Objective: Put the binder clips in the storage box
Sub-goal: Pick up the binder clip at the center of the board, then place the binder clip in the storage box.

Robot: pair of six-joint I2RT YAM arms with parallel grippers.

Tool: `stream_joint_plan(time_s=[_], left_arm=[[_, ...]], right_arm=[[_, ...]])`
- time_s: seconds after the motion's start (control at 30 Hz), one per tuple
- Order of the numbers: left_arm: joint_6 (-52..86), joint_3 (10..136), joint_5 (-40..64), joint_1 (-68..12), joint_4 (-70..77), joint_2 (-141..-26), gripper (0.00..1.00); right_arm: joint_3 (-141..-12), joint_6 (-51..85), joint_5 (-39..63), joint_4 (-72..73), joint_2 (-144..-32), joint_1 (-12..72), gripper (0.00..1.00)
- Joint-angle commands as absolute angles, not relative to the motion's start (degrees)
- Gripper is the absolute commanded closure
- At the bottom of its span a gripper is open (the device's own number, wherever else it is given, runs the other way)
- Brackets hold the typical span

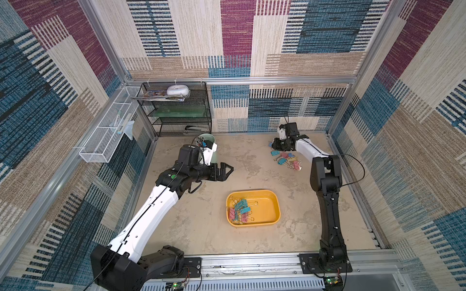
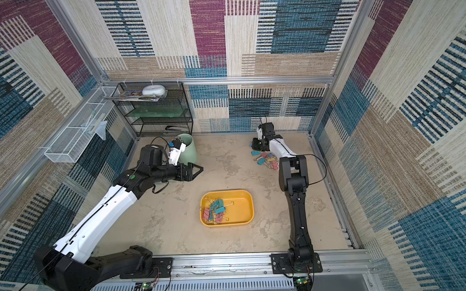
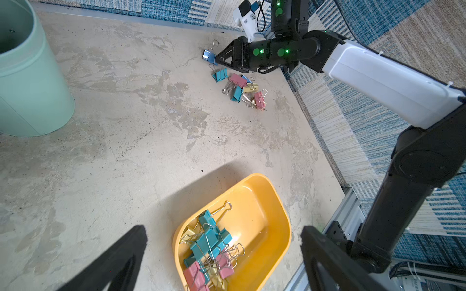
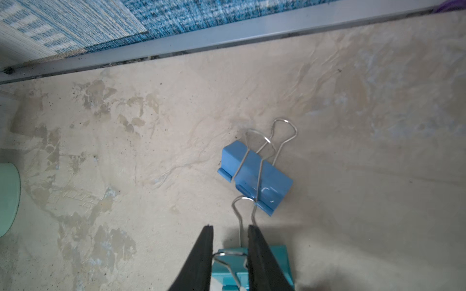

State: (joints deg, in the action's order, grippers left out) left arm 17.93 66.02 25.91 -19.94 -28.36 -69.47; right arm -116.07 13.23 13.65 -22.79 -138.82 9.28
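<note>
Transfer roughly half done; pickup under way.
We find binder clips (image 1: 240, 210) in the storage box (image 1: 264, 209), and loose clips (image 1: 287, 159) close together on the surface (image 1: 201, 226). The left gripper (image 1: 228, 171) is spread and empty. The right gripper (image 4: 230, 231) is narrowed around the teal clip (image 4: 254, 176) handle; we cannot tell whether it grips.

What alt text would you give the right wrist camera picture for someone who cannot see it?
The right gripper, its two black fingers close together, straddles the silver wire handle of a teal binder clip lying on a beige table. A blue binder clip lies just beyond the fingers; a metal rail and blue patterned wall border the table.
</note>
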Motion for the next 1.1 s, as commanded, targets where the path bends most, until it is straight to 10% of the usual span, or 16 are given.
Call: stream_joint_plan(time_s=[0.0, 0.2, 0.6, 1.07], left_arm=[[18.78, 66.18, 27.24, -19.52, -26.72, -69.73, 0.01], [19.42, 66.32, 27.72, -18.87, -26.7, -70.08, 0.02], [17.05, 66.24, 32.26, -18.78, -25.56, -69.92, 0.0], [15.53, 62.13, 39.38, -18.82, -17.28, -65.07, 0.01]], right_arm=[[-114.55, 12.33, 14.89, -23.73, -137.81, 9.32, 0.82], [-105.69, 14.36, 16.89, -18.95, -131.56, 9.39, 1.0], [-78.21, 25.09, 19.9, -4.76, -103.28, 13.03, 1.0], [-39.41, 47.16, -4.53, 8.27, -63.94, 40.57, 1.0]])
